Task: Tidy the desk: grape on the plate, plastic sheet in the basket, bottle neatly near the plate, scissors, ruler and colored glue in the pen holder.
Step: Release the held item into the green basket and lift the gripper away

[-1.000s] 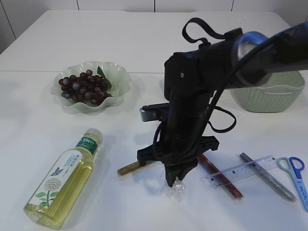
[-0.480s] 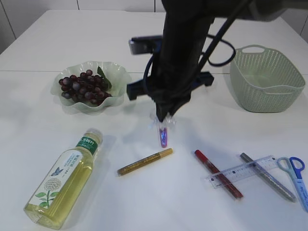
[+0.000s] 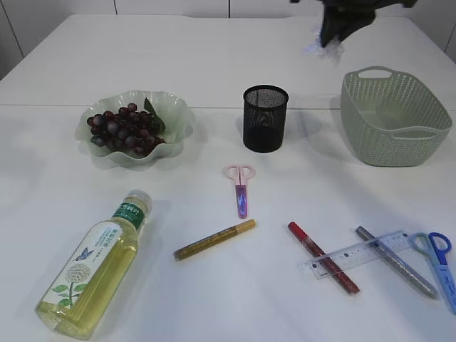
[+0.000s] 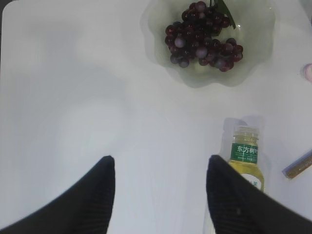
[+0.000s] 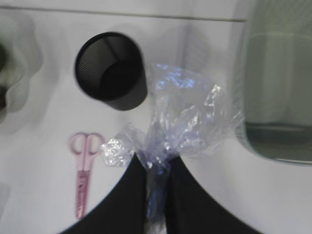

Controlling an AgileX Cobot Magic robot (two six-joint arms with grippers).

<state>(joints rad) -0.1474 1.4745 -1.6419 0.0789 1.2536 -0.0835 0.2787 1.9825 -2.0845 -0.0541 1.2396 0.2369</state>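
Observation:
My right gripper (image 3: 333,37) hangs high at the back right, shut on the crumpled clear plastic sheet (image 3: 316,47); in the right wrist view the sheet (image 5: 191,114) bunches out from between its jaws (image 5: 156,163). Below lie the black mesh pen holder (image 5: 111,70) and the green basket (image 5: 278,87). Grapes (image 3: 125,130) rest on the pale green plate (image 3: 179,120). The bottle (image 3: 96,263) lies on its side at the front left. My left gripper (image 4: 160,163) is open above bare table beside the bottle (image 4: 246,156).
Pink scissors (image 3: 240,189) lie in front of the pen holder (image 3: 265,118). Gold (image 3: 214,239), red (image 3: 324,258) and silver (image 3: 395,261) glue pens, a clear ruler (image 3: 356,253) and blue scissors (image 3: 438,256) lie along the front right. The basket (image 3: 395,117) stands at the right.
The right arm rose from the table's front middle with the plastic sheet and swung up and right toward the basket, uncovering the pink scissors and pen holder.

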